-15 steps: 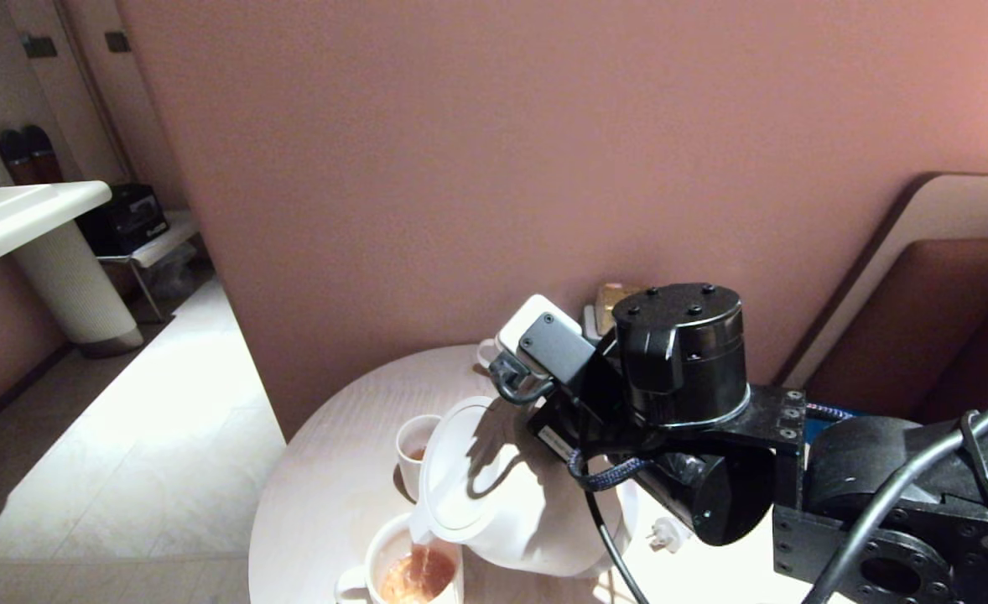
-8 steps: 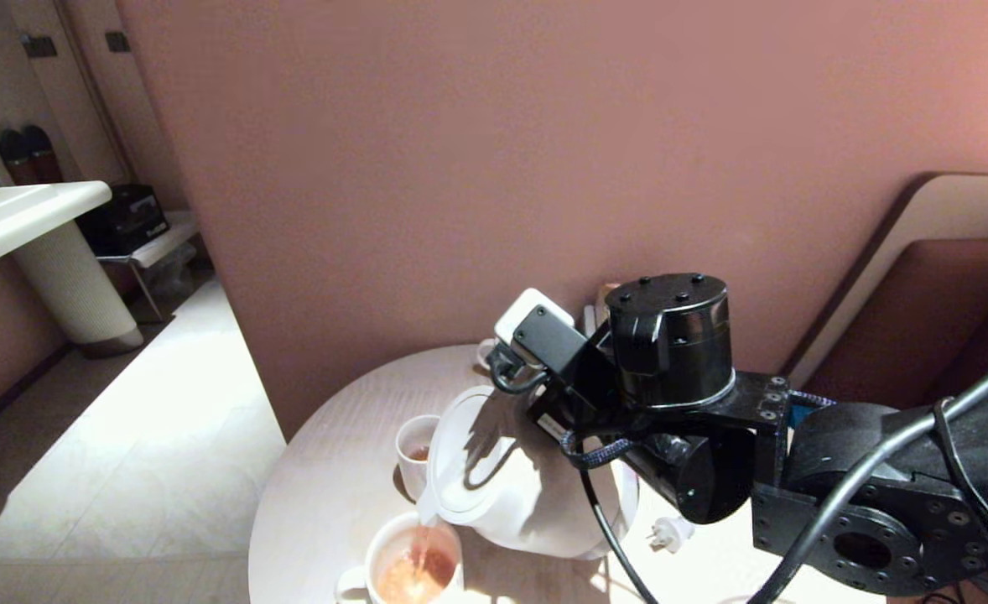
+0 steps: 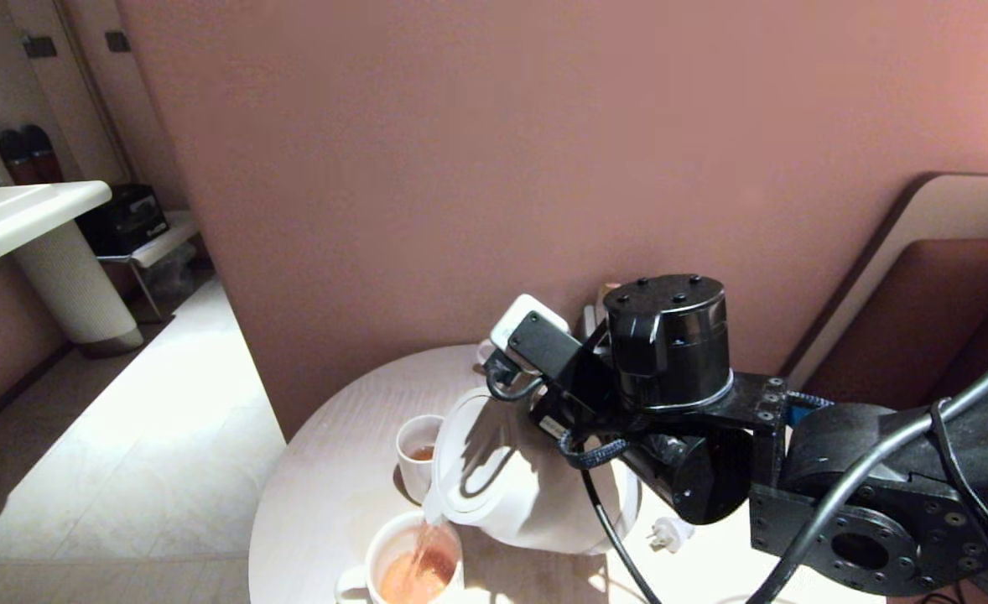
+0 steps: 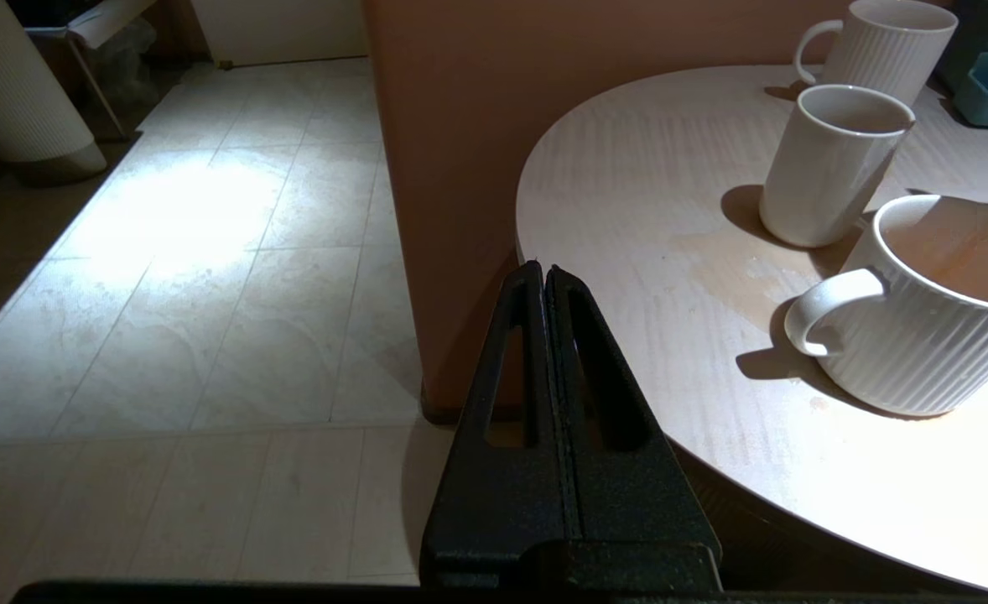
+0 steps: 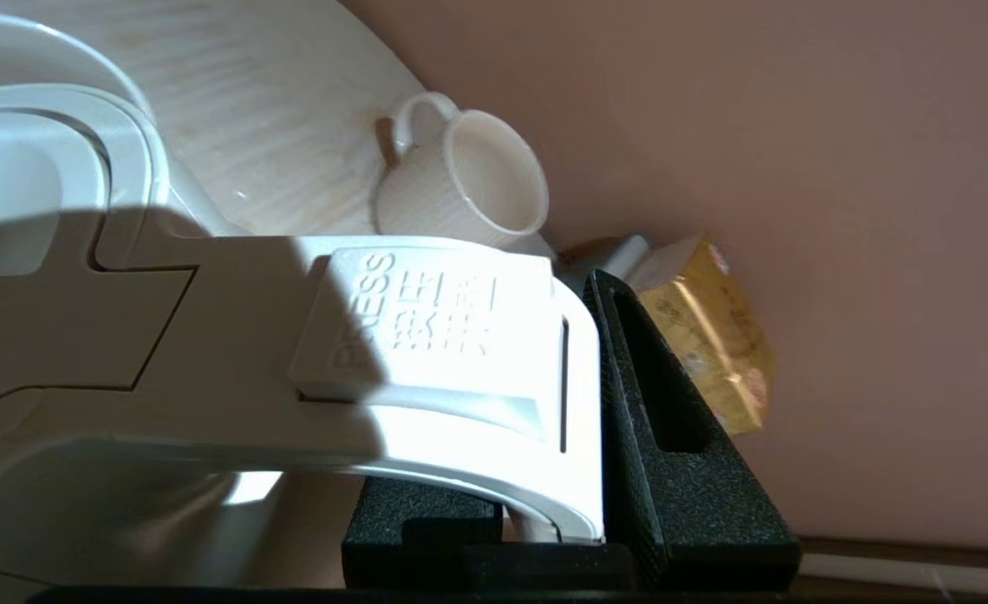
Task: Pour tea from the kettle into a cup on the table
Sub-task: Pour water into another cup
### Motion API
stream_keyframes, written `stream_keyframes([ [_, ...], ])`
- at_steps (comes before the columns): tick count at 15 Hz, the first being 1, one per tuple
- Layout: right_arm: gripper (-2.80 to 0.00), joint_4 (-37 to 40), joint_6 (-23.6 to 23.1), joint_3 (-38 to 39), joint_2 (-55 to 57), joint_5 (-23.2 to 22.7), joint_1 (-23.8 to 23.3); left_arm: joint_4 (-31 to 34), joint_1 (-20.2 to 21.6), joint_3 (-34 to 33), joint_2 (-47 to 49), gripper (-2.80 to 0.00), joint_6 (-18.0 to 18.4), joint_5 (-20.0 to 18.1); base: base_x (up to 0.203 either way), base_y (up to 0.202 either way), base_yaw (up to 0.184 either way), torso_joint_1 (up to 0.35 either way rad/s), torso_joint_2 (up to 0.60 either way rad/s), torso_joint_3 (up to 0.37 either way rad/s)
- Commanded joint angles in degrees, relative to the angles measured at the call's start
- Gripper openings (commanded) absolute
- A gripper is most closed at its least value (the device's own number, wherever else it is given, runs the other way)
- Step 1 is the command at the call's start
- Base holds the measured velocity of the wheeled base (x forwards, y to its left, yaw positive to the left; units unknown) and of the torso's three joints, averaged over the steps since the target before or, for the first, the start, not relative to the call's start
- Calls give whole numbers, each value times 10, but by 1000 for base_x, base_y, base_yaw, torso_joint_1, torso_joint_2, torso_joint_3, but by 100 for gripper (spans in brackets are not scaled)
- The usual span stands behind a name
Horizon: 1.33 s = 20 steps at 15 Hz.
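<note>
The white kettle [image 3: 527,495] hangs tilted over the round table [image 3: 335,470], spout down to the left. A thin stream of orange-brown tea [image 3: 425,537] runs from the spout into a wide ribbed white cup [image 3: 414,566] near the table's front edge. In the left wrist view this cup [image 4: 938,335] holds tea [image 4: 938,243] well up its wall. My right gripper [image 5: 511,335] is shut on the kettle's handle [image 5: 427,335], just behind the press button. My left gripper [image 4: 543,268] is shut and empty, low beside the table's left edge.
A tall plain white mug [image 3: 417,453] with a little tea stands just behind the ribbed cup, close to the kettle's lid. Another ribbed mug [image 5: 469,184] and a yellow packet [image 5: 712,335] sit at the back by the wall. A wet tea patch [image 4: 729,268] and a plug [image 3: 668,533] lie on the table.
The right arm has moved the kettle only slightly, and its tilt is about the same. Tea keeps running into the ribbed cup. The left gripper has not moved.
</note>
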<state>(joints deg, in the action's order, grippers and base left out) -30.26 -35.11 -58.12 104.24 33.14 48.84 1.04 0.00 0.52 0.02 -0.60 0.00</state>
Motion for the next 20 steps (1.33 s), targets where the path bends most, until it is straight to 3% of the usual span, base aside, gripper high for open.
stream_keyframes([
  [1, -280, -2, -8, -1, -1, 4, 0, 0, 0, 0, 0, -280, 0, 0, 0, 0, 0, 0, 0, 0],
  [20, -280, 0, -51, -38, -11, 32, 25, 0, 0, 0, 1, -280, 0, 0, 0, 0, 0, 0, 0, 0],
])
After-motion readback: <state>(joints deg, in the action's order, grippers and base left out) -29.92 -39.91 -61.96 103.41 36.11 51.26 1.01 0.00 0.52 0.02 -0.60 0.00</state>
